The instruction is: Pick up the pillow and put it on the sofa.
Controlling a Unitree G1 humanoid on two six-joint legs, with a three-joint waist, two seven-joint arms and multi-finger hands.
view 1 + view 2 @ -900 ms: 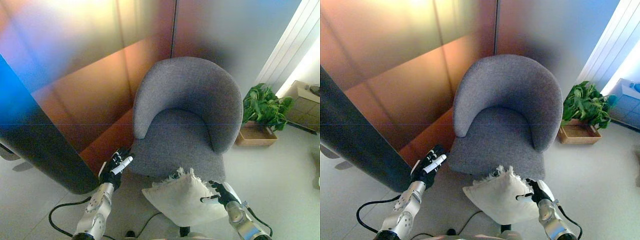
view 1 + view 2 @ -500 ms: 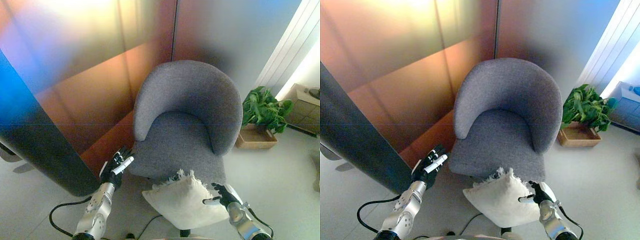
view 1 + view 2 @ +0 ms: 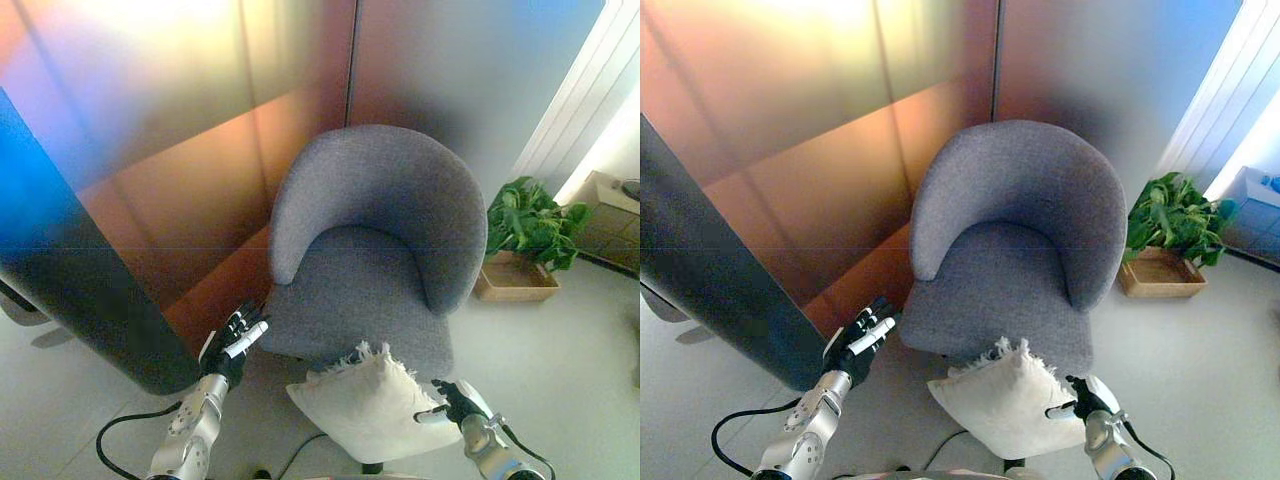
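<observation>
A cream pillow (image 3: 365,403) with a fringed edge rests in front of the grey armchair (image 3: 375,240), just below the seat's front edge. My right hand (image 3: 452,403) is at the pillow's right side with its fingers open. My left hand (image 3: 232,343) is off to the left of the chair's seat, fingers straight and empty, apart from the pillow. The same scene shows in the right eye view, with the pillow (image 3: 1005,400) and right hand (image 3: 1083,398).
A potted green plant (image 3: 527,222) in a wooden box (image 3: 510,282) stands right of the chair. Wood-toned wall panels (image 3: 190,150) rise behind. A dark curved panel (image 3: 80,310) stands at the left. Pale floor (image 3: 560,350) lies to the right.
The whole view has shifted slightly, so the camera has moved. The pillow and right hand sit a little lower in the picture. The left hand has kept its pose.
</observation>
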